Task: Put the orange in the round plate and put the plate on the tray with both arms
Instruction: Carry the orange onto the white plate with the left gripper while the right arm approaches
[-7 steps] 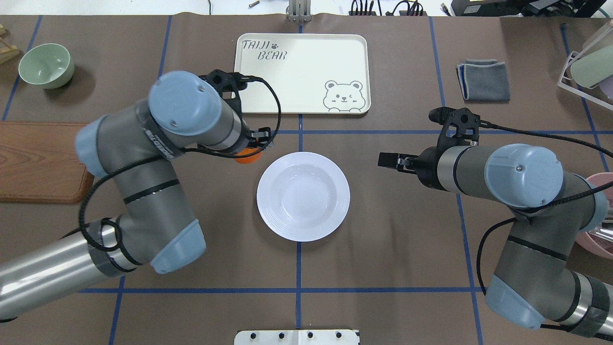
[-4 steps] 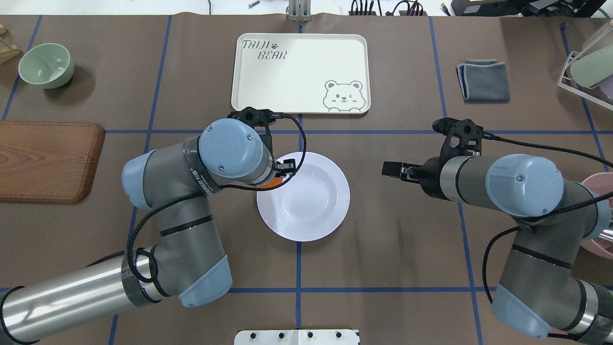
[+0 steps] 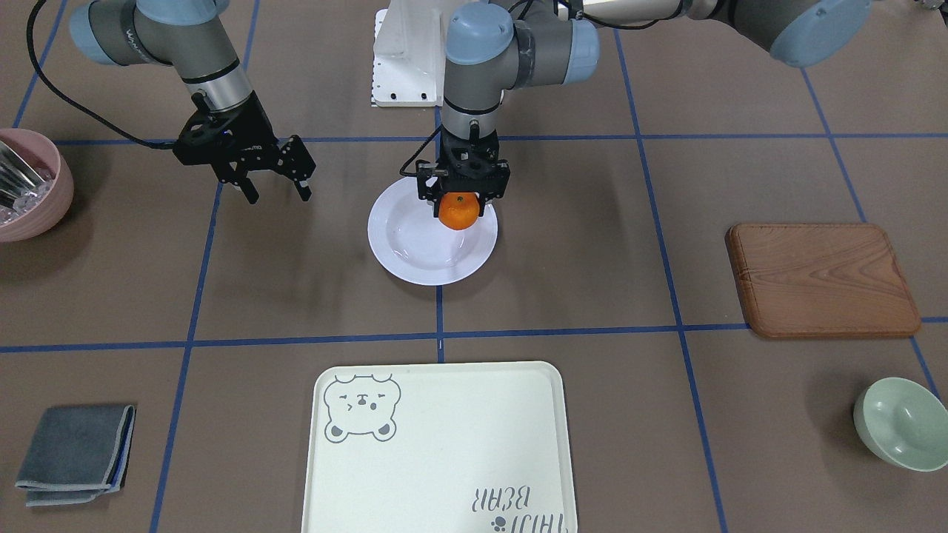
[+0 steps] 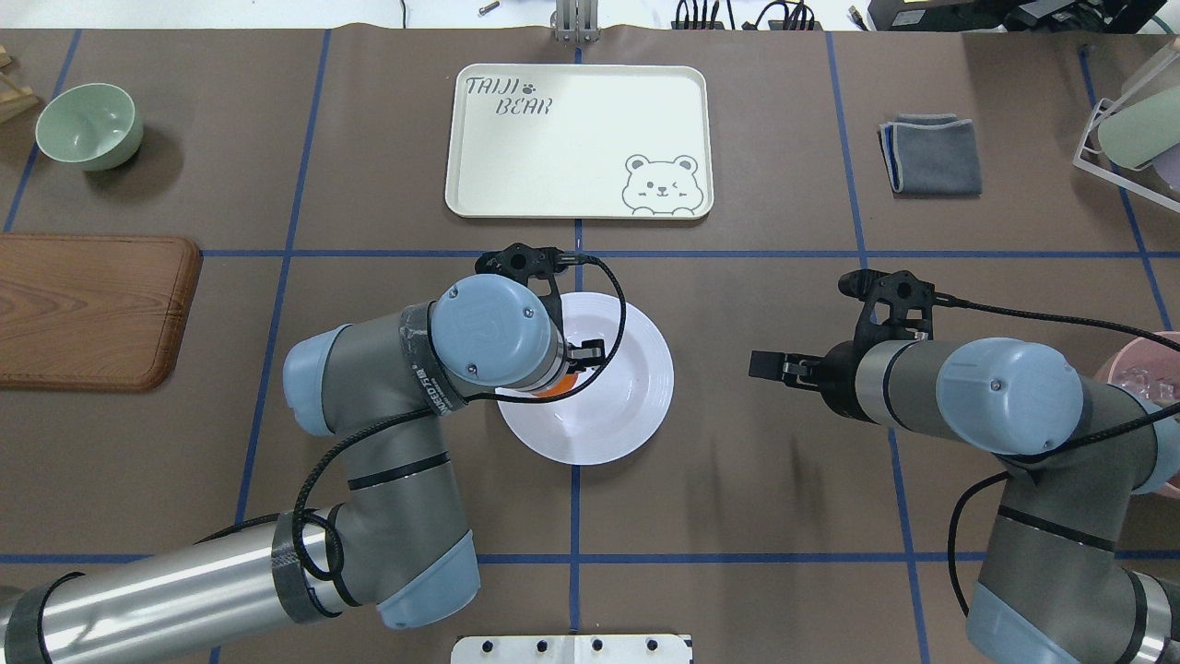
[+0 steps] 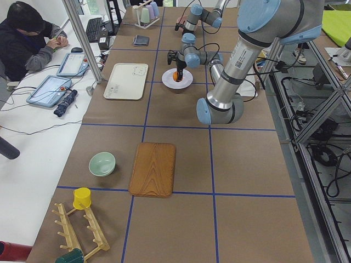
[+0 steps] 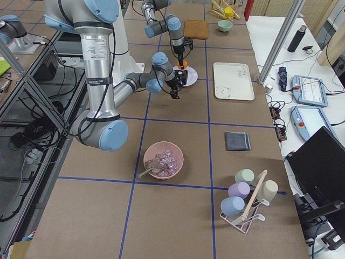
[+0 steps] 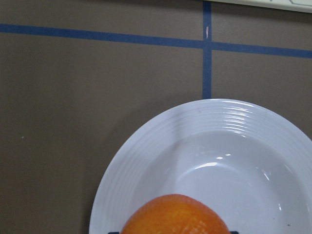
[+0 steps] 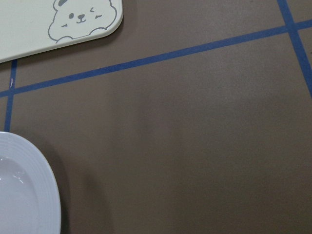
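Left gripper (image 3: 461,201): jaws clamped on the orange (image 3: 458,212), one finger on each side of the fruit, gripper pointing straight down. The orange hangs over the round plate (image 3: 415,255), above the part of its bowl toward the robot's left and just inside the ridged rim. Whether the fruit touches the plate surface cannot be told. The left wrist view shows the top of the orange at the bottom edge, with the white plate under and beyond it. The plate sits flat on the brown worktop (image 3: 592,296), on one of the blue tape lines, between crossings. Right gripper (image 3: 278,191): jaws apart, holding nothing, hovering above bare worktop on the plate's right side and clear of the rim. The tray (image 3: 437,444) lies on the far side of the plate from the robot, apart from it, with a tape line between them, and nothing is on it. Also noted: a wooden board (image 3: 822,281) and a mint-green bowl (image 3: 900,423) well off to the robot's left, and a folded grey cloth (image 3: 74,453) and a pink bowl (image 3: 37,200) off to its right.
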`<action>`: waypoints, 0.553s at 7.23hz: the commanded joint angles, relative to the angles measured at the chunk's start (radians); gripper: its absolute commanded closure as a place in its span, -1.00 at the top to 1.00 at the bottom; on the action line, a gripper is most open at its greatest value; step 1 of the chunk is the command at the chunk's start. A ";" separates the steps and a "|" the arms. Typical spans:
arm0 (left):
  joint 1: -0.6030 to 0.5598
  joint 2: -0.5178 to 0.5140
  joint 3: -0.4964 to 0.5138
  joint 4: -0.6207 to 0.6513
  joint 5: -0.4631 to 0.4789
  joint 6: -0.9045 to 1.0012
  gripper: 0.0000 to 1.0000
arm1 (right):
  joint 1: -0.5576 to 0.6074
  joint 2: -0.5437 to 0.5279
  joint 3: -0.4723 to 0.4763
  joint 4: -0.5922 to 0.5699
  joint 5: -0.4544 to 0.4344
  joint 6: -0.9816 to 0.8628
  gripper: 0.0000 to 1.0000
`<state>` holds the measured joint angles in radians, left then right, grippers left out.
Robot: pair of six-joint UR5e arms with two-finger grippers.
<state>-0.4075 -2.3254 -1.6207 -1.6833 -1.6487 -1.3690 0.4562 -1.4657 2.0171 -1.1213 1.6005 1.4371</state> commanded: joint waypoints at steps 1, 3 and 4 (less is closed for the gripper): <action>0.001 -0.017 0.111 -0.143 0.023 -0.013 -0.66 | -0.010 -0.001 0.000 0.002 -0.002 0.000 1.00; 0.003 -0.028 0.120 -0.150 0.056 -0.015 0.96 | -0.010 0.005 0.002 0.002 -0.002 0.000 1.00; 0.003 -0.028 0.110 -0.150 0.088 -0.012 0.98 | -0.010 0.007 0.002 0.002 -0.004 0.000 1.00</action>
<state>-0.4053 -2.3501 -1.5084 -1.8280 -1.5970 -1.3823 0.4469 -1.4615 2.0184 -1.1199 1.5981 1.4373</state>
